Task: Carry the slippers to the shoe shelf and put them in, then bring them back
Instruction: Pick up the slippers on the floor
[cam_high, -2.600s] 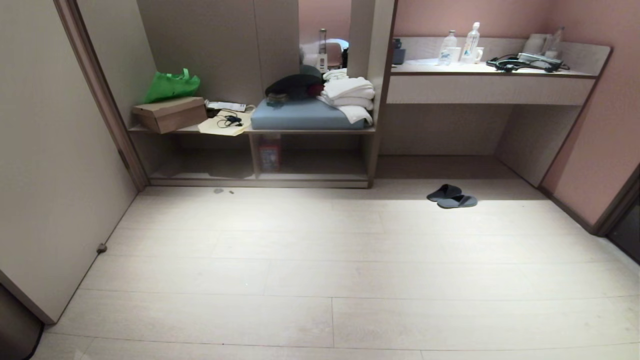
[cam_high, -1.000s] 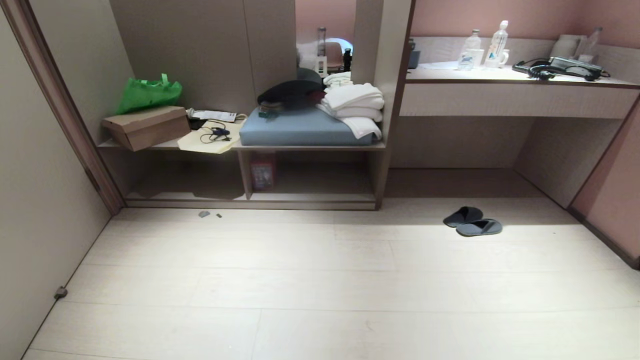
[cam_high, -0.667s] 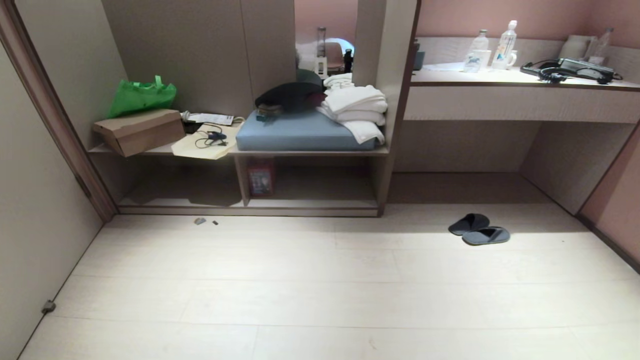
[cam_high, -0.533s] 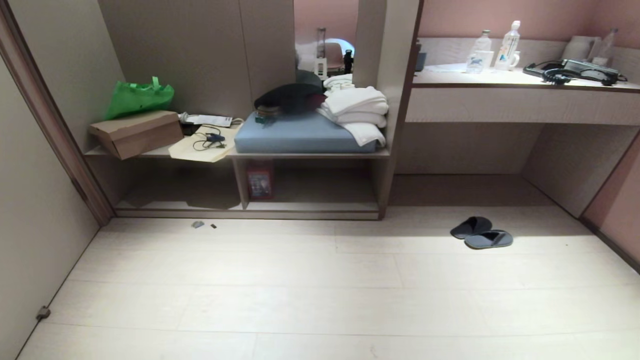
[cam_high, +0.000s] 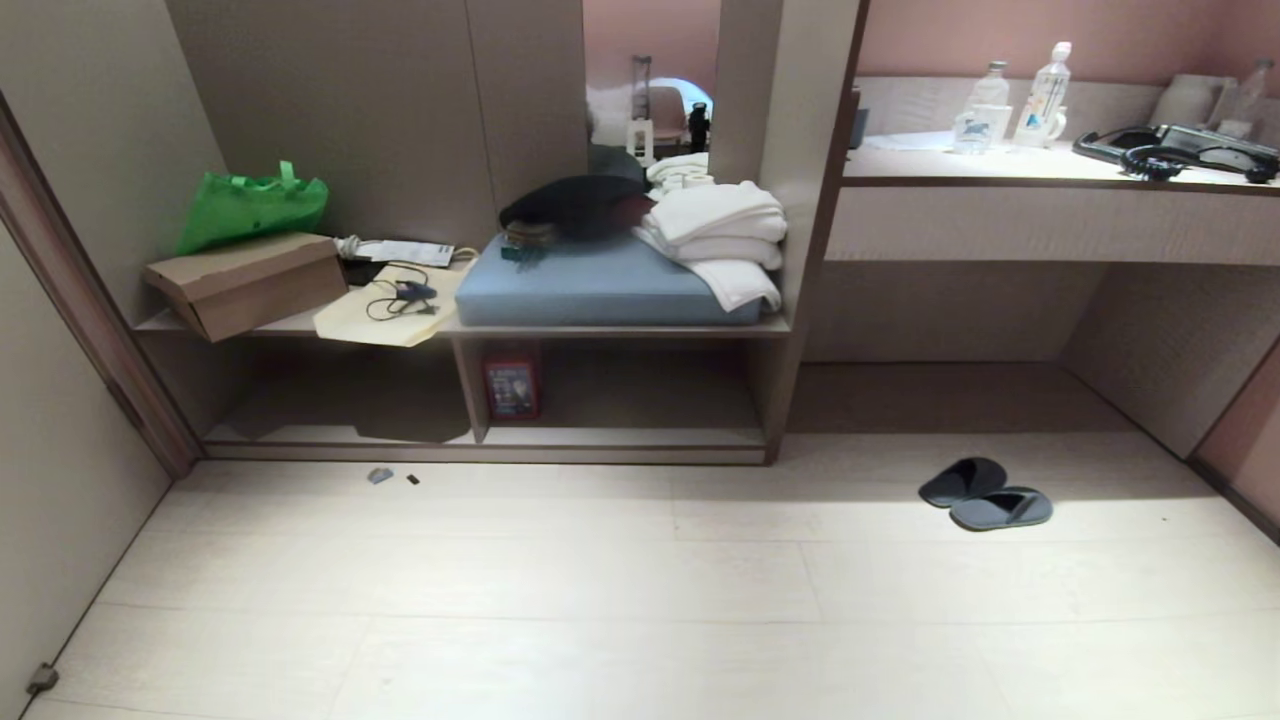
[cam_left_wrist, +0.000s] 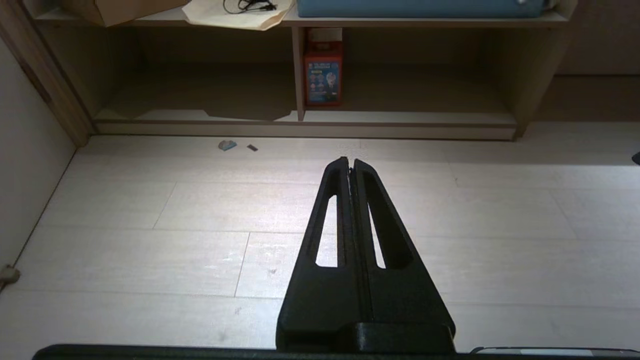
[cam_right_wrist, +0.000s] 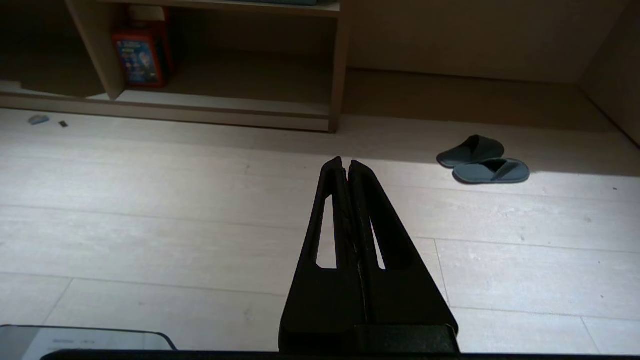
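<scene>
Dark slippers (cam_high: 985, 495) lie together on the floor, right of the shoe shelf (cam_high: 480, 440). Left pincer (cam_left_wrist: 349, 161) and right pincer (cam_right_wrist: 345, 161) hang clenched, empty.

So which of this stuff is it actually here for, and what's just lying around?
For the job:
- slippers, on the floor
- shoe shelf, low open cubbies

Just lying about:
- green bag
- cardboard box
- blue cushion
- white towels
- bottles on the desk
</scene>
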